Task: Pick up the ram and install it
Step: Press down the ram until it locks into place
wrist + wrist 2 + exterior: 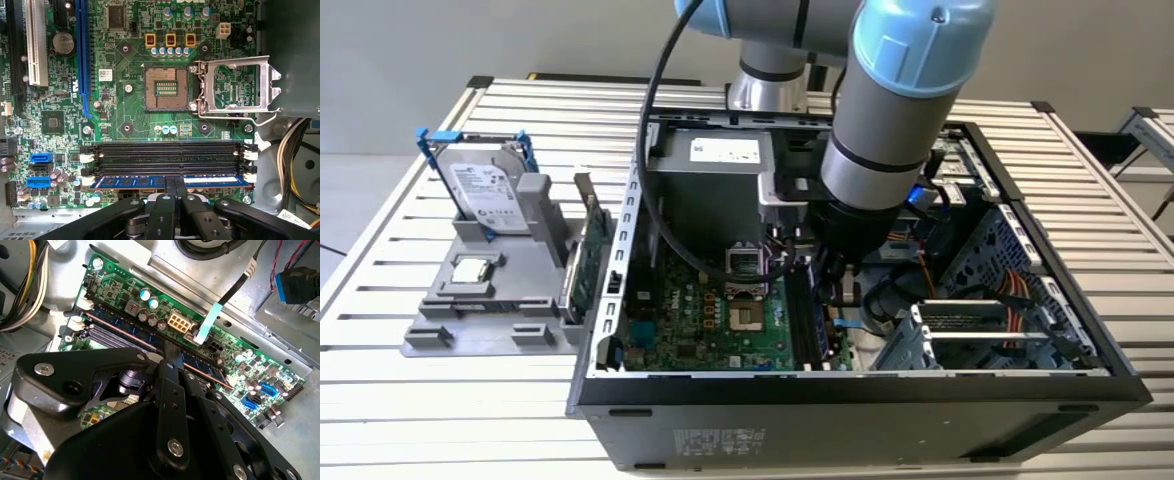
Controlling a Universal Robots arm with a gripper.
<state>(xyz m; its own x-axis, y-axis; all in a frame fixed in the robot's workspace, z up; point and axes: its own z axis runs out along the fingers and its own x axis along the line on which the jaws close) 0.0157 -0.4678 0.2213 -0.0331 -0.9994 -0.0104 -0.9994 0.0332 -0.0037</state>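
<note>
I have the arm reaching down into the open computer case [854, 385], which lies on its side on a slatted metal table [440, 380].

Nearest in the first wrist view is the claw [174, 186]: black, hard-edged link plates with bright screw heads. Its fingers are pressed together on the upper edge of the ram [150, 181], a thin dark-blue stick with a pale label. The ram stands in the memory slot nearest the board's edge; three black slots [165, 155] beside it sit bare, white latches at their ends. Second wrist view agrees: ram [200, 365] upright in its slot, pinched mid-length.

Seating judged partial; I cannot tell whether the end latches have closed.

Risks, as I judge them:
- Uneven push from a mid-length grip could leave one end high, latch unclosed.
- If the notch is off, force would stress the board [130, 105], green, glossy, dense with small parts.
- The cable with the pale tab [207, 322] lies just beside the slot and could snag.

Farther in: the bare square processor socket [165, 89], its metal frame hinged open.

Farthest, at the exterior view's left outside the case: a grey parts stand [487, 310] holding a hard drive [491, 195] in a blue frame and an upright green card [591, 260].
</note>
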